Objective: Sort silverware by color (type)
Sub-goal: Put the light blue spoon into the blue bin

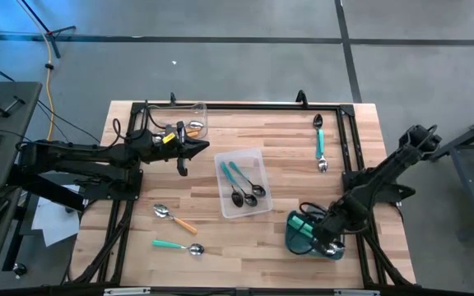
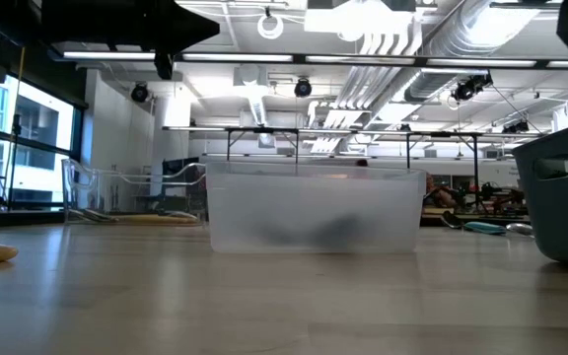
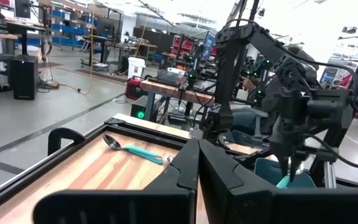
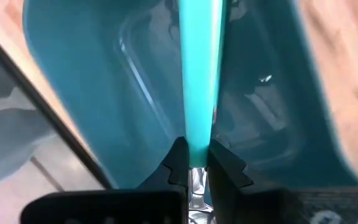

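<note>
1. The bench (image 1: 303,156) is pale wood planks edged by a black frame, standing on a grey floor (image 1: 245,66) crossed by dark lines.
2. The right hand (image 1: 329,244) hangs over the teal bin (image 1: 296,234) at the bench's near right, clamped on a teal-handled spoon (image 4: 199,81) pointing down into it.
3. The left hand (image 1: 186,158), fingers together and empty, hovers between two clear trays.
4. The middle tray (image 1: 257,156) holds teal spoons (image 1: 241,185); the far-left tray (image 1: 200,111) holds an orange-handled one (image 1: 194,128).
5. Loose on the wood: two teal spoons (image 1: 320,141) far right, an orange spoon (image 1: 174,217) and another teal one (image 1: 178,246) near left.
6. Beyond, the room shows ceiling ducts (image 2: 402,39), windows and workbenches.
</note>
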Robot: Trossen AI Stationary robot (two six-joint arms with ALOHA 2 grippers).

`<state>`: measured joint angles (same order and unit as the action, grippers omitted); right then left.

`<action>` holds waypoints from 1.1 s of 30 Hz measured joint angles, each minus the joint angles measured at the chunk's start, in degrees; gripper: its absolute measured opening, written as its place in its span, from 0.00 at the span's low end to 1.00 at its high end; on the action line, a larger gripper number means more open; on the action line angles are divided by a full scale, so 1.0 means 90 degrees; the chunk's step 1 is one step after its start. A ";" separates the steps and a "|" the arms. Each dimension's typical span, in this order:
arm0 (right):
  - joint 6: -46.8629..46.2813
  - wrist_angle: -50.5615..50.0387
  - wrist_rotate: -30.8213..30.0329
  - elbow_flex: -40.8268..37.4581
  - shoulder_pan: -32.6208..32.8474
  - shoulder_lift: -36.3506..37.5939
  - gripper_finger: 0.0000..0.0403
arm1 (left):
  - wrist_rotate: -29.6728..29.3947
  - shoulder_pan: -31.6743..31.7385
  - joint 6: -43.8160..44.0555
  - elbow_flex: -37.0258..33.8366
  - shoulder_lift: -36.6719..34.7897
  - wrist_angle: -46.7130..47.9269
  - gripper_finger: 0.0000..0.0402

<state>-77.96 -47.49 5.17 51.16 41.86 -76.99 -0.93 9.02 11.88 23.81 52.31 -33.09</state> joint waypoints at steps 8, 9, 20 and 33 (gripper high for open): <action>0.0329 0.0223 0.0313 -0.0353 -0.0187 0.0000 0.04 | 0.0000 0.0000 0.0009 0.0000 0.0000 0.0033 0.00; 0.0334 0.0381 0.0363 -0.0443 -0.0183 0.0000 0.04 | 0.0000 0.0000 0.0040 0.0000 0.0002 0.0033 0.00; 0.0385 0.1218 0.0071 -0.1232 -0.0441 0.0000 0.04 | 0.0000 0.0000 0.0056 0.0000 0.0001 0.0033 0.00; 0.0314 0.1719 -0.0073 -0.1784 -0.0486 0.0009 0.04 | 0.0000 0.0000 0.0156 0.0000 0.0000 0.0031 0.00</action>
<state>-75.13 -32.02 4.52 35.10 37.48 -76.91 -0.93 9.02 13.28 23.81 52.32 -32.82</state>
